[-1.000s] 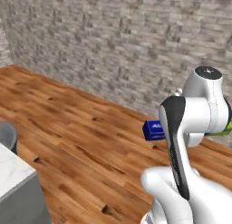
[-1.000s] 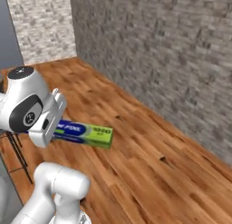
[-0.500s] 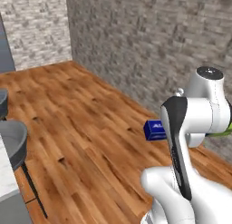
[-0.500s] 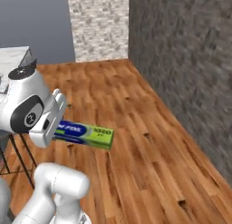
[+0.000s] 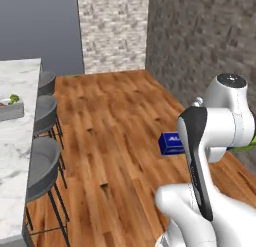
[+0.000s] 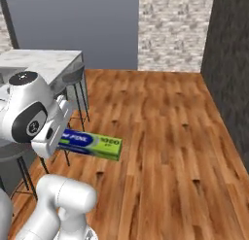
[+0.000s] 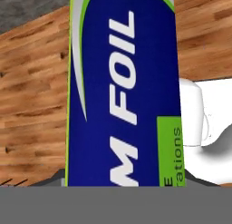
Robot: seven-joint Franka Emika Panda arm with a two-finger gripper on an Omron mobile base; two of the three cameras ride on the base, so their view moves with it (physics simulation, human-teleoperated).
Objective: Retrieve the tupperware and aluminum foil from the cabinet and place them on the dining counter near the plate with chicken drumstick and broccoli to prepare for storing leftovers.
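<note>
Above wood-plank floor (image 6: 165,137), hand (image 6: 62,137) grips long boxy aluminum foil (image 6: 92,143).

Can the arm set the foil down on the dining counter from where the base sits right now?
Probably not yet. The gripper holds the aluminum foil out over the wood floor, and grey stools stand between the base and the dining counter; the base likely needs to close in.

White arm (image 5: 215,141) folded high, jaws clamped across a held box.
</note>
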